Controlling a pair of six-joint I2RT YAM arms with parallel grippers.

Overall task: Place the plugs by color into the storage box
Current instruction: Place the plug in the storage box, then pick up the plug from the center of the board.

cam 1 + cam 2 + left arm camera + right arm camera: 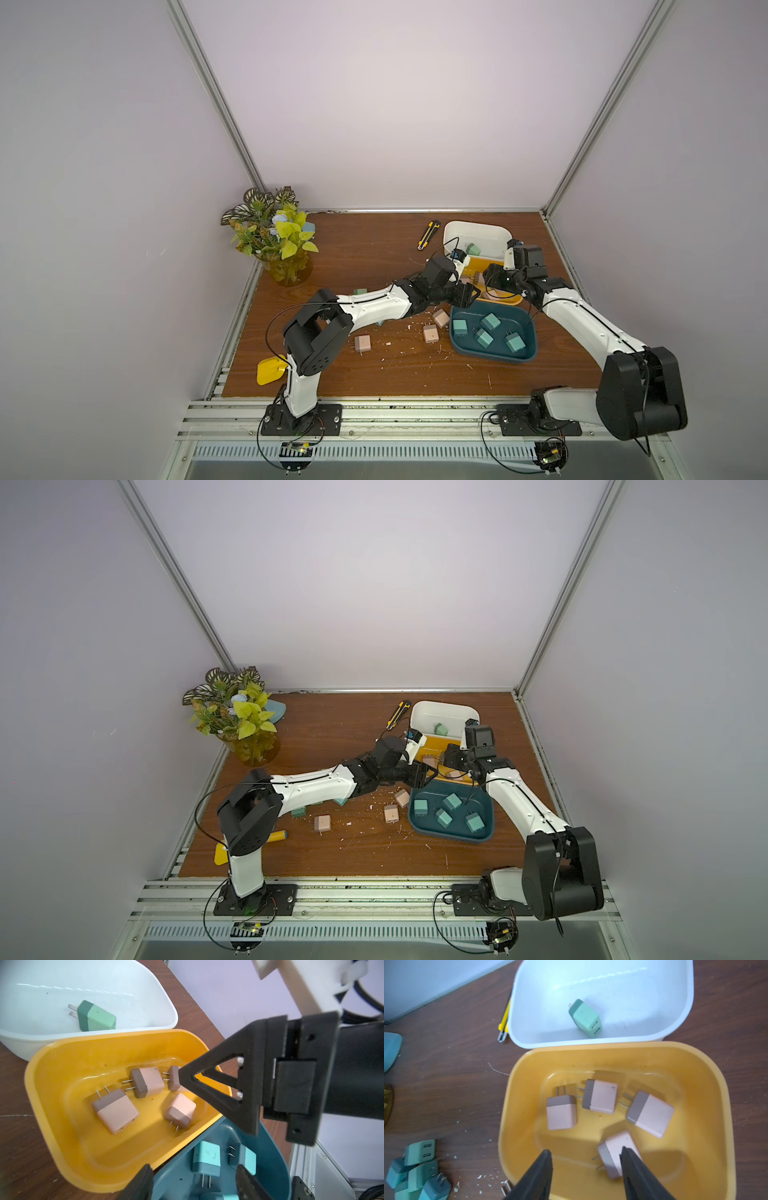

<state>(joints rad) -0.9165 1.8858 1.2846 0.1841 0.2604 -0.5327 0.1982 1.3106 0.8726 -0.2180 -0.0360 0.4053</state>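
The right fingers (543, 1167) hang spread apart over the yellow tray (512, 1109) and grip nothing. Four pink plugs lie on that tray's floor. The nearest pink plug (611, 1153) lies low under one finger, which covers its edge in the right wrist view. The gap between the two fingers shows part of that plug and bare yellow. I cannot tell whether that finger touches the plug. The other three pink plugs (600, 1097) lie further in, clear of the fingers.

The left fingers (142, 1184) are parted too and empty. They hover above the dark teal tray (276, 1159), which sits just beside the yellow one. In the left wrist view a teal-blue plug (206, 1157) lies on the tray floor and shows in the gap between the fingers, touching neither. In both top views that tray holds four such plugs, and the two arms' tips come close together near where the yellow and teal trays meet.

The white tray (675, 1012), on the far side of the yellow one, holds a single mint green plug (585, 1017).

Three loose pink plugs (363, 343) lie on the worktop (374, 257), two of them near the teal tray on the left arm's side. A huddle of green and teal plugs (415, 1167) lies by the left arm. A utility knife (428, 235) lies beside the white tray, and a potted plant (274, 237) stands in the far left corner.
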